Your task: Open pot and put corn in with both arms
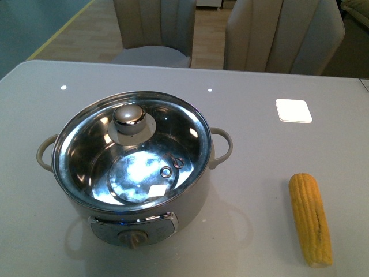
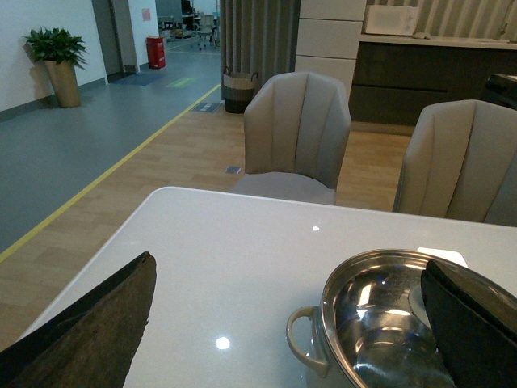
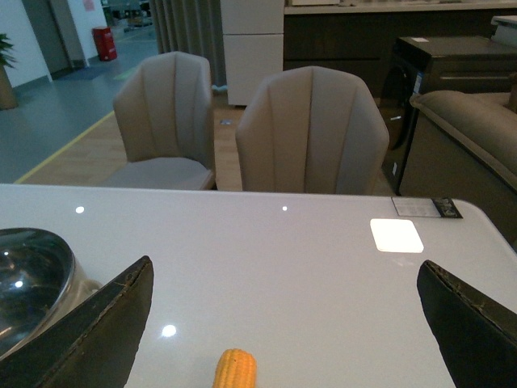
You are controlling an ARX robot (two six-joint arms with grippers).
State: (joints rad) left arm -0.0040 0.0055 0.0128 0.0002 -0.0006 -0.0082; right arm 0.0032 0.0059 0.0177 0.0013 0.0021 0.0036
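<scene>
The cream pot [image 1: 190, 199] stands on the grey table, left of centre, with its glass lid [image 1: 173, 135] and chrome knob [image 1: 129, 115] on top. The yellow corn [image 1: 310, 218] lies on the table to the pot's right, near the front edge. Neither arm shows in the front view. My left gripper [image 2: 291, 323] is open and empty, and the pot's rim [image 2: 339, 279] and one loop handle [image 2: 300, 343] show between its fingers. My right gripper [image 3: 287, 323] is open and empty, with the corn's end [image 3: 235, 370] between its fingers and the pot's edge [image 3: 32, 283] to one side.
A white square patch [image 1: 293, 110] shows on the table at the back right. Two beige chairs [image 1: 155, 29] stand behind the table's far edge. A dark counter [image 3: 452, 73] and a sofa arm [image 3: 477, 121] lie beyond the table.
</scene>
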